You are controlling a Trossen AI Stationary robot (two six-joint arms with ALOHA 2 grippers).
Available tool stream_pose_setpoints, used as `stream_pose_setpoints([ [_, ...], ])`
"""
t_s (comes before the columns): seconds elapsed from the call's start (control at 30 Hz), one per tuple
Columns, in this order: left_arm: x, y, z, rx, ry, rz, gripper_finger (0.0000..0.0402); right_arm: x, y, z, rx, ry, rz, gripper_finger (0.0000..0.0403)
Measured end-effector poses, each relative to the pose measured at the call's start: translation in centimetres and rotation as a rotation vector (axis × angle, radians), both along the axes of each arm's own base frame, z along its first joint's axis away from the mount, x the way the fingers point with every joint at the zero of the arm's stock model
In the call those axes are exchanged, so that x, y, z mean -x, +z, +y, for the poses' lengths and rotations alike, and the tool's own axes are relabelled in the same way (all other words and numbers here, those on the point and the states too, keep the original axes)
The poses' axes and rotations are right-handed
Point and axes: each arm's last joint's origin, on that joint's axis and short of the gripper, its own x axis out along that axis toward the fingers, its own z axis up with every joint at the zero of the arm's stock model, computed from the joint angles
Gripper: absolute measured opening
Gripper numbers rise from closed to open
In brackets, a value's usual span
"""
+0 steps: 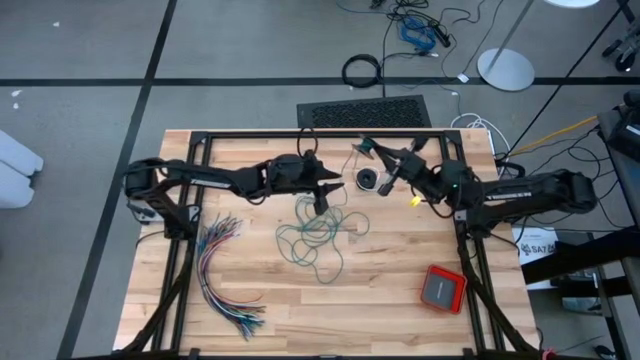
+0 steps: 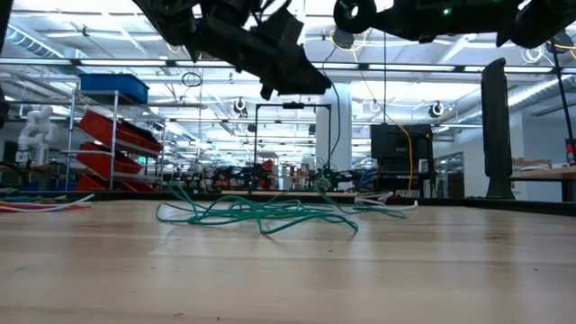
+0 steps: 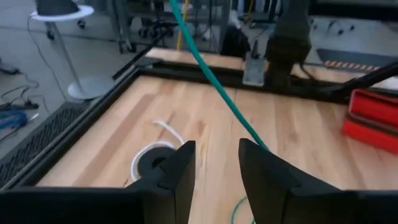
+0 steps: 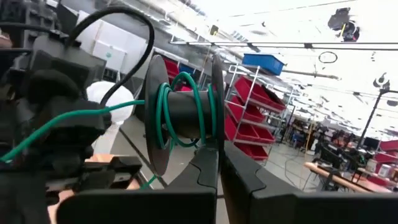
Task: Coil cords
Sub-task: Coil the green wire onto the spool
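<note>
My right fingers (image 4: 219, 163) are clamping a spool (image 4: 183, 115) wound with teal cord (image 1: 318, 236); my left fingers (image 3: 214, 168) are sitting apart around that cord, rest piling on the bench (image 1: 400, 290).

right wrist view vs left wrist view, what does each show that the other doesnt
Only the right wrist view shows the dark spool pinched at its rim by the right tool, with a few turns of the teal-green cord wound on its core.

Only the left wrist view shows a second spool lying on the wooden table with a white tail end, a red box at the far edge, and the left tool with its jaws apart.

Both show the teal-green cord running through the air.
</note>
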Motion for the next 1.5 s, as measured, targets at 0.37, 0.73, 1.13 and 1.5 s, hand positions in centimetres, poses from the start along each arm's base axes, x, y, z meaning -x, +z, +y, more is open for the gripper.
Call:
stream_pose_setpoints([
  [0.37, 2.0, 1.2, 0.0, 0.023, 0.000, 0.104, 0.0130, 0.3, 0.5, 0.6, 0.040, 0.027, -0.007, 0.0000],
  [0.73, 1.9, 2.5, -0.9, 0.033, -0.035, 0.011, 0.0130, 0.2, 0.7, 0.9, 0.088, 0.137, -0.021, 0.0000],
  [1.13, 0.4, 0.9, -1.3, 0.130, -0.001, -0.023, 0.0130, 0.2, 0.8, 0.9, 0.082, 0.139, -0.036, 0.0000],
  [1.5, -0.3, -0.3, -2.6, 0.091, 0.070, 0.005, 0.0130, 0.2, 0.8, 0.9, 0.082, 0.139, -0.033, 0.0000],
])
